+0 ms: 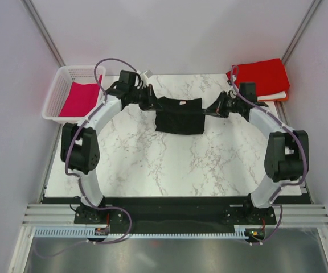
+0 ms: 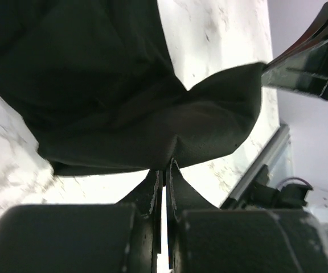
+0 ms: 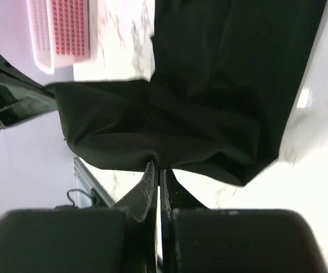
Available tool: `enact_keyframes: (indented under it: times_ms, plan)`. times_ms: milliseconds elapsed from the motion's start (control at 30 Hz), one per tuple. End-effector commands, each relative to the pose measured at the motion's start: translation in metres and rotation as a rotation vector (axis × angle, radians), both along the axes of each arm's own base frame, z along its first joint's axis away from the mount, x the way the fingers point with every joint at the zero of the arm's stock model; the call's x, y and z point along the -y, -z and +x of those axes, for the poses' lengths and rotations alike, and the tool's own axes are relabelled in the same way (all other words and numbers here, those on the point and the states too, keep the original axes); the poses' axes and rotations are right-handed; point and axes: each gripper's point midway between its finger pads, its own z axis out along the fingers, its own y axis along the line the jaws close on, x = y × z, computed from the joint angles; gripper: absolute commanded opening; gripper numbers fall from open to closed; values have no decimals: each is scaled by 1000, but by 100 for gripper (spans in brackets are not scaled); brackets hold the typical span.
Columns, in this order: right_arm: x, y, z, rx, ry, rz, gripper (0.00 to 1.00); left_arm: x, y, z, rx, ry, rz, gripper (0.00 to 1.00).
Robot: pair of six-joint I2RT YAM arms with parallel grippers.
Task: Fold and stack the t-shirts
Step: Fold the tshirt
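**Holding of black t-shirt by both end effectors, far middle of surface**

The black t-shirt (image 1: 179,115) is found at the far middle of the marble surface (image 1: 152,165), between the two arms. Its upper edge is drawn out sideways between the end effectors, and its lower part is laid on the surface.

The left end effector (image 1: 152,104) is closed, and a bunched fold of the shirt's left edge is pinched between its fingertips (image 2: 152,182). The right end effector (image 1: 212,108) is likewise closed, and the shirt's right edge is clamped between its fingertips (image 3: 148,179). In both wrist views the jaws are seen pressed almost together on the cloth.

A magenta t-shirt (image 1: 80,98) is noted lying in the white lattice basket (image 1: 61,74) at the far left corner. A folded red t-shirt (image 1: 263,77) is noted at the far right corner, well apart from the black one.
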Motion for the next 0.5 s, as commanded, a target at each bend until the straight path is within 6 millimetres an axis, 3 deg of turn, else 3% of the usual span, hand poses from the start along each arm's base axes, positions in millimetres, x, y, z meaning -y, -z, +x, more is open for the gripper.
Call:
enact_keyframes:
  times_ms: [0,33,67,100,133,167,200,233,267,300,333,400,433,467]
  plan:
    - [5,-15,53,130,9,-26,0,3,-3,45,131,8,46,2]
    - [5,-28,70,177,9,-26,0,3,-2,54,143,2,52,2]
    - [5,-14,81,163,8,-29,0,4,-1,63,159,2,59,2]
    - [5,-26,97,204,20,-33,0,7,0,79,191,3,68,2]
    - [6,-25,107,210,28,-35,0,8,3,88,204,-1,77,2]
    - [6,-12,119,204,32,-34,0,8,6,96,221,-4,90,2]
    - [6,-24,135,247,46,-38,0,10,-6,109,270,-8,92,2]
    - [8,-21,145,252,57,-44,0,10,13,119,263,-5,117,3]
    - [6,-5,154,235,58,-46,1,8,16,127,280,-19,137,4]
    - [4,-5,162,248,54,-43,2,8,13,136,308,-30,146,5]
    - [3,-3,177,280,58,-62,3,5,25,147,317,-57,178,6]
    - [4,-4,192,304,78,-78,11,3,29,158,338,-84,201,6]
    - [3,-3,203,321,86,-86,16,1,32,163,344,-98,212,11]
    - [4,-2,209,338,93,-101,32,-4,41,171,347,-130,238,15]
